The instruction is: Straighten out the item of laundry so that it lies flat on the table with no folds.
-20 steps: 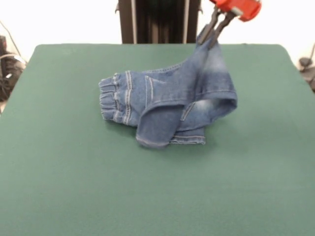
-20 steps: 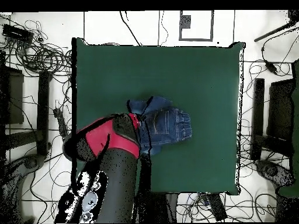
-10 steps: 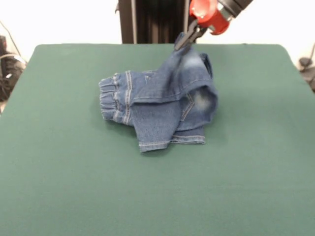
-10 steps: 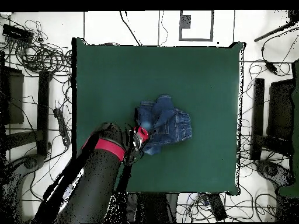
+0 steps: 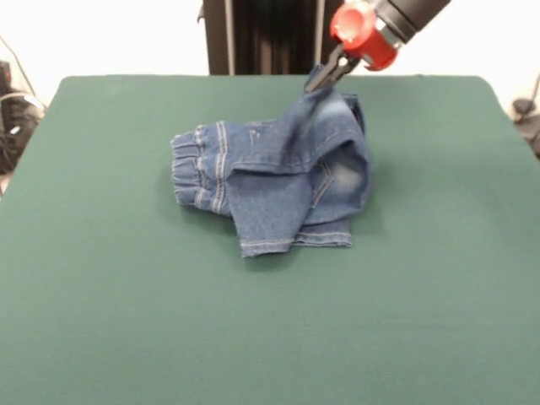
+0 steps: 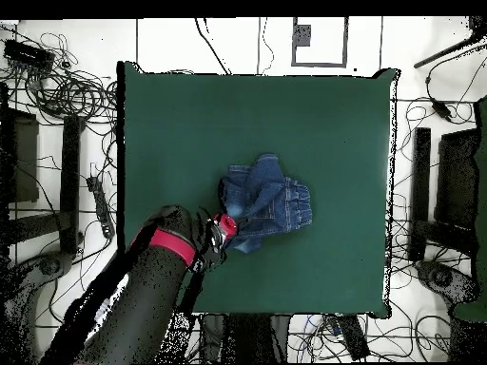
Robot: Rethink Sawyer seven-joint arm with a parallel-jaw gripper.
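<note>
Jaws (image 5: 321, 80) pinched shut on a raised fold of the small faded blue denim jeans (image 5: 274, 181), I hold that far edge up so a doubled leg can unfold. They lie crumpled mid-counter; the dark green felt counter (image 5: 126, 321) offers open room on every side.

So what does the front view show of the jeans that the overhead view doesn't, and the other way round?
The front view more clearly shows the gripper pinching a raised peak of the jeans, with a leg hem folded across. Only the overhead view shows the whole table and the cables around it. Both show the jeans crumpled mid-table, with the gathered waistband clear of the arm.
</note>
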